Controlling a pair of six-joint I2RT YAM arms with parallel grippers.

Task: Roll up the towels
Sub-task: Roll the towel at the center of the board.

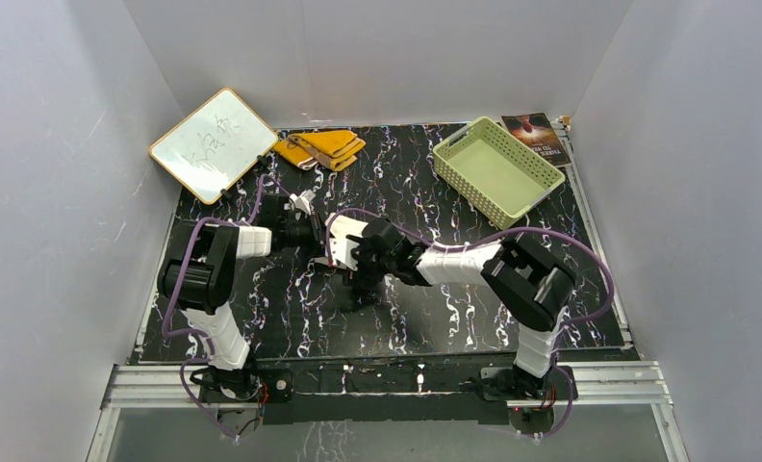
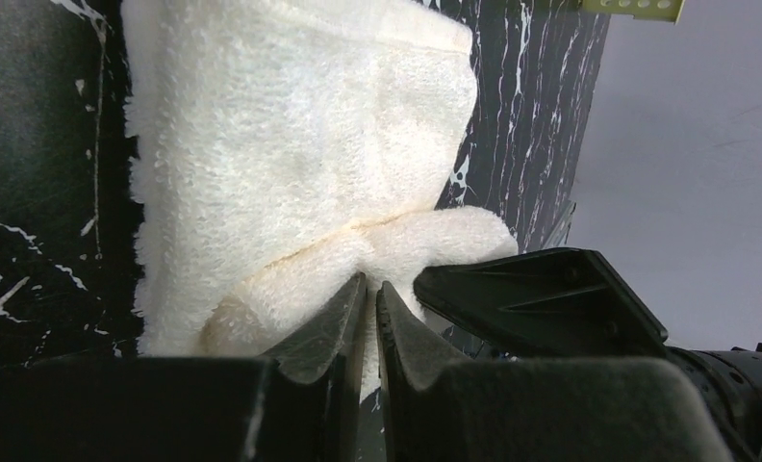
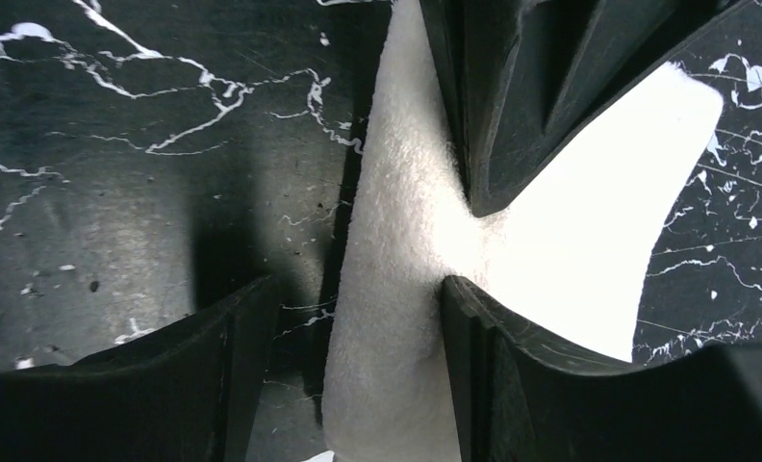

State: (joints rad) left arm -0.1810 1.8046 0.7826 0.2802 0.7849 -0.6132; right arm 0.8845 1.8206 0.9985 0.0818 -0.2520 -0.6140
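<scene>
The cream-white towel [image 2: 291, 144] lies on the black marbled table, one edge folded up into a thick ridge [image 3: 396, 241]. My left gripper [image 2: 370, 289] is shut on that fold. My right gripper [image 3: 356, 289] is open astride the same ridge: its right finger [image 3: 512, 366] touches the cloth and its left finger [image 3: 214, 356] stands apart from it. In the top view both grippers meet mid-table, left [image 1: 317, 236] and right [image 1: 350, 268], and hide this towel. The mustard-yellow towel [image 1: 319, 146] lies folded at the back, away from both arms.
A pale green slotted basket [image 1: 497, 168] stands at the back right with a dark book [image 1: 539, 135] behind it. A white board with a wooden frame [image 1: 214, 144] leans at the back left. Grey walls enclose the table on three sides.
</scene>
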